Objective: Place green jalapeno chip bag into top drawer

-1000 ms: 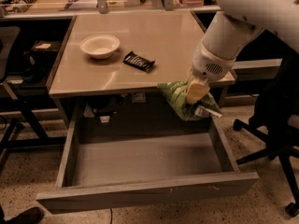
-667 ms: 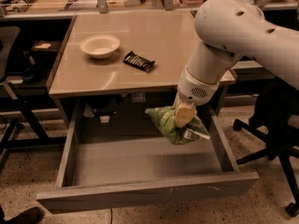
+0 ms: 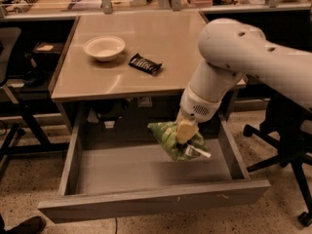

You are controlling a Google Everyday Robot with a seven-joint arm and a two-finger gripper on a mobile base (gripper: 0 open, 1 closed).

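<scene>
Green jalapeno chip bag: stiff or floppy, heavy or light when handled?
The green jalapeno chip bag is probably light and floppy: it hangs crumpled from the gripper above the top drawer. Its crinkly film looks crushable and possibly slippery.

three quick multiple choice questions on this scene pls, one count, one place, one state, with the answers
1. How many things lie on the desk top?
A) one
B) two
C) four

2. Where is the green jalapeno chip bag?
A) flat on the desk top
B) hanging over the inside of the open top drawer, towards its right side
C) on the floor

3. What state is the gripper in?
A) open and empty
B) shut on the green jalapeno chip bag
C) resting open on the desk top

Answers:
1 B: only a white bowl and a black candy bar lie there.
2 B: the bag shows against the drawer's grey interior, below the desk edge.
3 B: the gripper pinches the bag, which hangs from it.
</scene>
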